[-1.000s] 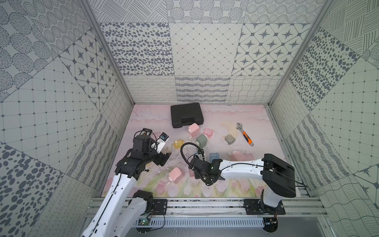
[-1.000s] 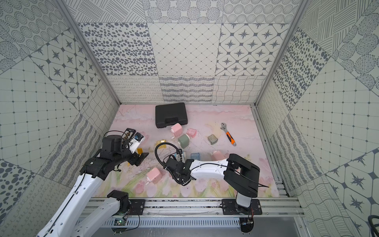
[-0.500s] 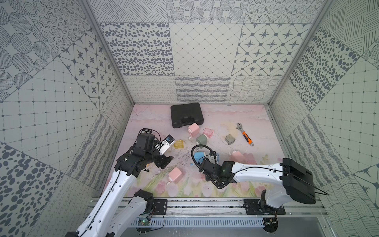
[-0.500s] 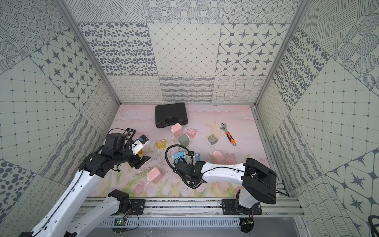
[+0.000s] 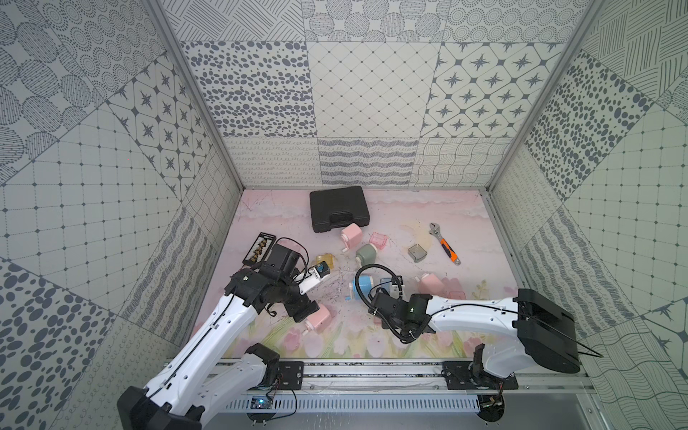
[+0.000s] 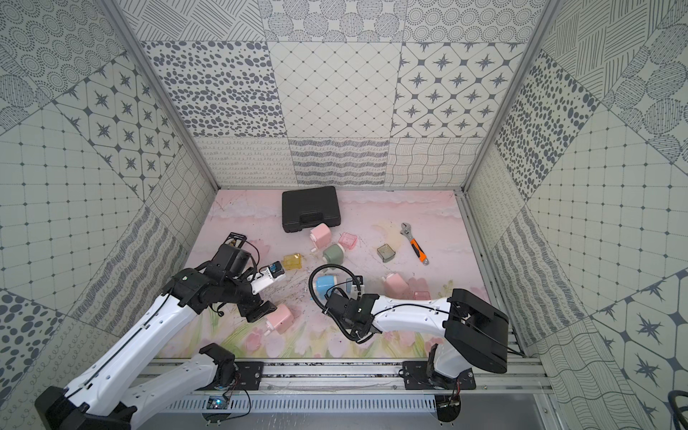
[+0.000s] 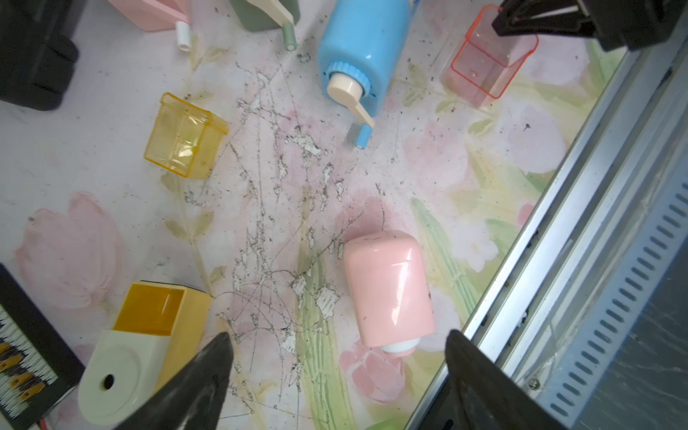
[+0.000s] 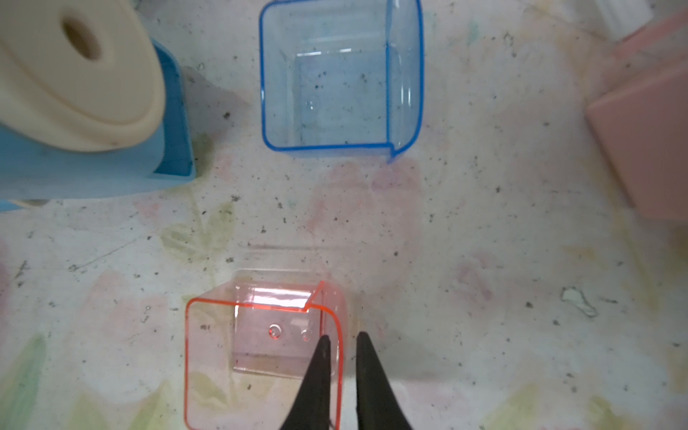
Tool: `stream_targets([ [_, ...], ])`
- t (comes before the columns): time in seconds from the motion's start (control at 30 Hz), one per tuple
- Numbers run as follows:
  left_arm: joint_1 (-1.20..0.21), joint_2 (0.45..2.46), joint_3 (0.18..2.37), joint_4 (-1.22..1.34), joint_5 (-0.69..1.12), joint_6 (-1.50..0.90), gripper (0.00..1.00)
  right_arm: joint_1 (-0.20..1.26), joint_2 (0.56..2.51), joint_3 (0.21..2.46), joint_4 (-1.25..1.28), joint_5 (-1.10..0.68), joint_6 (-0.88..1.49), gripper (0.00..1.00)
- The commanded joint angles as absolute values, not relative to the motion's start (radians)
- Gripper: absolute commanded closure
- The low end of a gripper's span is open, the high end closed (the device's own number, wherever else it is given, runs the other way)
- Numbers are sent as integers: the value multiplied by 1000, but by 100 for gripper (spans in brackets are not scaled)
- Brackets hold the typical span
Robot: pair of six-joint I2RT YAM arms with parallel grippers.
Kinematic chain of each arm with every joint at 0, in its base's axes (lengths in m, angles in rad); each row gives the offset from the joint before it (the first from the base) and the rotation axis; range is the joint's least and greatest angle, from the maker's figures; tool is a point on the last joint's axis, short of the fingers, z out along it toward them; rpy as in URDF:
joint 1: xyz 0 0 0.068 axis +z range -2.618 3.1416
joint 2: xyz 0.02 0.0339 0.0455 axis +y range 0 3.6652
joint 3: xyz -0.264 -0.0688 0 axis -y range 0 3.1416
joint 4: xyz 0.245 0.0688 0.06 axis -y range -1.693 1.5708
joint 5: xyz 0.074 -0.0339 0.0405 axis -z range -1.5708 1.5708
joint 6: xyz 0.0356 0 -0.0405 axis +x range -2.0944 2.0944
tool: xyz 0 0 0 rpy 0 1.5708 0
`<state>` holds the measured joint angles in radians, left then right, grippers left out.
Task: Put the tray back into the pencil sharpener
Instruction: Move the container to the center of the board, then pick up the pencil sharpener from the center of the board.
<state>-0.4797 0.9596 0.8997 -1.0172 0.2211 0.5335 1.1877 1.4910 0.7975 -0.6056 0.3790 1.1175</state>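
A clear pink tray (image 8: 260, 353) with a red rim stands mouth up on the flowered mat. My right gripper (image 8: 343, 335) straddles one of its walls, one finger inside and one outside. A narrow gap shows between them, so it is slightly open. The same tray (image 7: 487, 63) shows in the left wrist view beside the blue sharpener (image 7: 366, 48). A pink pencil sharpener (image 7: 387, 286) lies on its side near the front rail, also seen in both top views (image 5: 319, 318) (image 6: 280, 317). My left gripper (image 7: 337, 334) hangs open just above it, holding nothing.
A blue tray (image 8: 340, 78) and another pink sharpener (image 8: 647, 141) lie close to the right gripper. A yellow tray (image 7: 184, 137) and yellow sharpener (image 7: 149, 335) lie by the left gripper. Farther back are a black case (image 5: 338, 212), wrench (image 5: 445, 248), green sharpener (image 5: 366, 254) and grey tray (image 5: 417, 253).
The right gripper's jaws have parted a little around the tray wall, and that arm's rear link has swung right. The left gripper has shifted slightly right, toward the pink sharpener.
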Motion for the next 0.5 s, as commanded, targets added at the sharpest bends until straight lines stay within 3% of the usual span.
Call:
stream_targets([
  [0.0, -540, 1044, 904, -1074, 208, 538, 11, 1184, 1442, 788, -580, 393, 1136, 78],
  [0.17, -588, 1107, 882, -1061, 193, 535, 11, 1185, 1379, 779, -582, 407, 1133, 71],
  [0.47, -646, 1216, 862, -1051, 174, 463, 10, 1184, 1302, 741, -594, 434, 1150, 69],
])
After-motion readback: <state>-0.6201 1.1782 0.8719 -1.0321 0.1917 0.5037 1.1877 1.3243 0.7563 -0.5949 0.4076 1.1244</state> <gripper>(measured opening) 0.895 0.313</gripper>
